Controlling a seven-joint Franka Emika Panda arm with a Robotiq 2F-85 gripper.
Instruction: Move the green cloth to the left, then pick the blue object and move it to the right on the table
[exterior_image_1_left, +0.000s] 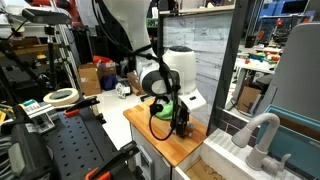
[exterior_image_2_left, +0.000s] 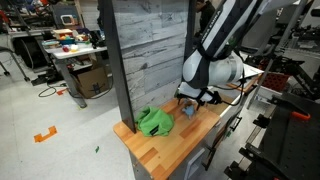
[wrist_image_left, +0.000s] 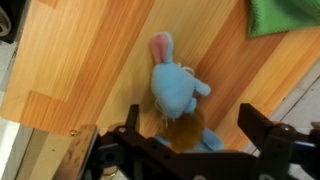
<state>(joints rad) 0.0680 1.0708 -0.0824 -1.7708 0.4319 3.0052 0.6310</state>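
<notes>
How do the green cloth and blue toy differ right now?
The green cloth is a crumpled heap; the blue toy is a plush figure lying flat. The cloth sits off to the side of the open claw; the toy lies right below it. Both rest on the wooden table.

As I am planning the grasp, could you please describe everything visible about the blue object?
The blue object is a soft plush toy, light blue with a pink-tinged ear and an orange-brown patch lower down. It lies flat on the wooden table, apart from the green cloth, its lower end inside the open gripper.
</notes>
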